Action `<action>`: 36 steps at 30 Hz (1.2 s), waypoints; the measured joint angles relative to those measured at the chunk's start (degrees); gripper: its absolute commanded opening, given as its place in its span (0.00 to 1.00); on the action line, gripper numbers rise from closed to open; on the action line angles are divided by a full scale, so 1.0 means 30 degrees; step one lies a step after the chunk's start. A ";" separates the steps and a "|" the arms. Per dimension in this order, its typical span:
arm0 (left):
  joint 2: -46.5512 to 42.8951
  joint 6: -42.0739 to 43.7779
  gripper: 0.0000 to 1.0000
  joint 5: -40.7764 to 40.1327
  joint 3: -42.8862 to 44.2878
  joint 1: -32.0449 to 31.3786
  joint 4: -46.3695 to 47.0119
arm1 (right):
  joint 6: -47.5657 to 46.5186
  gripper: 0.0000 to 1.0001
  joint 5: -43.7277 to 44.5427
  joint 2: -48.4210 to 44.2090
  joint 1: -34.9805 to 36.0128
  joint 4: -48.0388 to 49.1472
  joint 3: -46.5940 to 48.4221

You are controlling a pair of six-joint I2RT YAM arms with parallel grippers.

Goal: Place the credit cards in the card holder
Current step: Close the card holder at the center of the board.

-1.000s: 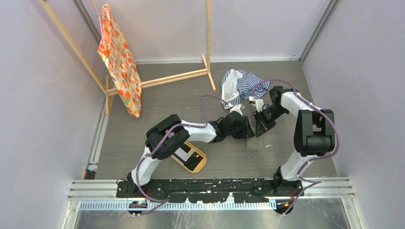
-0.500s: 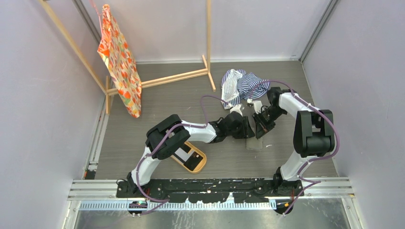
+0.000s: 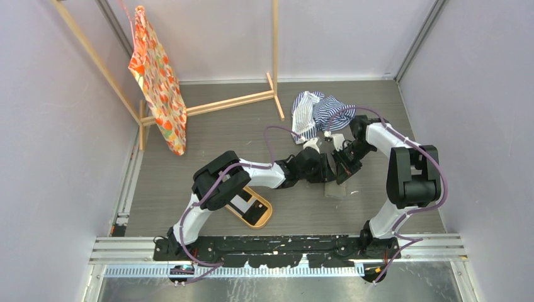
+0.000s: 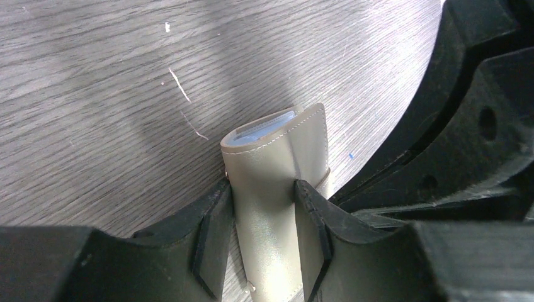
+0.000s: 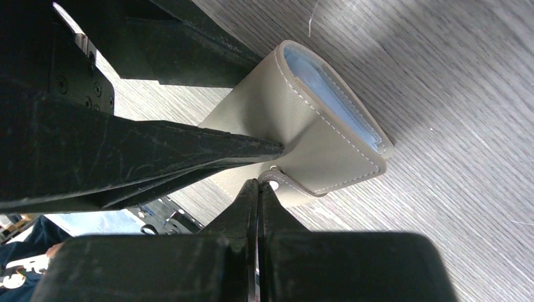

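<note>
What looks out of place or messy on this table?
A striped cloth lies crumpled in a heap at the far side, unrelated to the card work. The card holder, squeezed by the left tool, bows open.

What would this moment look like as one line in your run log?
left gripper: clamped on card holder | right gripper: shut, tips at holder's snap strap | holder: folded

You're in a robot lab cell: plain walls box in a grey table, an aluminium rail at its near edge carrying two arms.
</note>
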 measured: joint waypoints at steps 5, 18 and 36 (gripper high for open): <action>0.0036 -0.0015 0.42 0.0007 -0.0007 0.0000 0.0102 | 0.0015 0.01 -0.0204 -0.0372 -0.0182 0.0036 0.0000; 0.0073 -0.0233 0.41 0.0000 -0.0073 0.0000 0.0284 | 0.0459 0.01 -0.0262 -0.0488 -0.0284 0.0532 -0.0189; 0.0073 -0.0306 0.41 0.0000 -0.0328 0.0000 0.0765 | 0.1107 0.01 0.0335 -0.0423 0.0182 0.0707 -0.0262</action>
